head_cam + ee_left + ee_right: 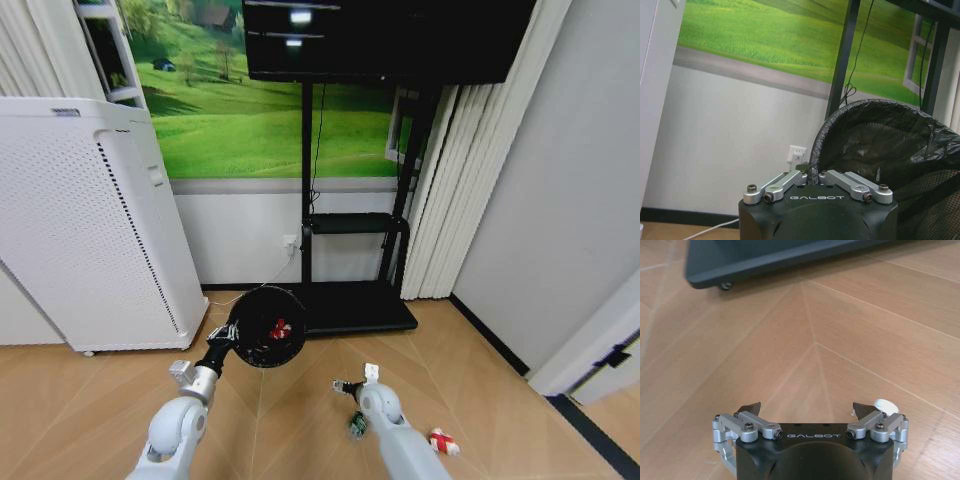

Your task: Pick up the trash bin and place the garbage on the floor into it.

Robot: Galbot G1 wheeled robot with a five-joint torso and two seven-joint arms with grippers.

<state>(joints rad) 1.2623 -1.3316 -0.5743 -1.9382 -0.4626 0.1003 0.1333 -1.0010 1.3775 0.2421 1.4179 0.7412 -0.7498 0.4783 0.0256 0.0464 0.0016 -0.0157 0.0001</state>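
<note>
Black trash bin (268, 326) hangs clamped in left hand (812, 176).

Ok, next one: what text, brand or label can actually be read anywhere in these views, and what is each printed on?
"GALBOT", on the black body of the left claw, which is shut on the rim of the trash bin.
"GALBOT", on the black body of the right claw, open above the wooden floor.
A small label near the top edge of the white cabinet unit: too small to read.
</note>
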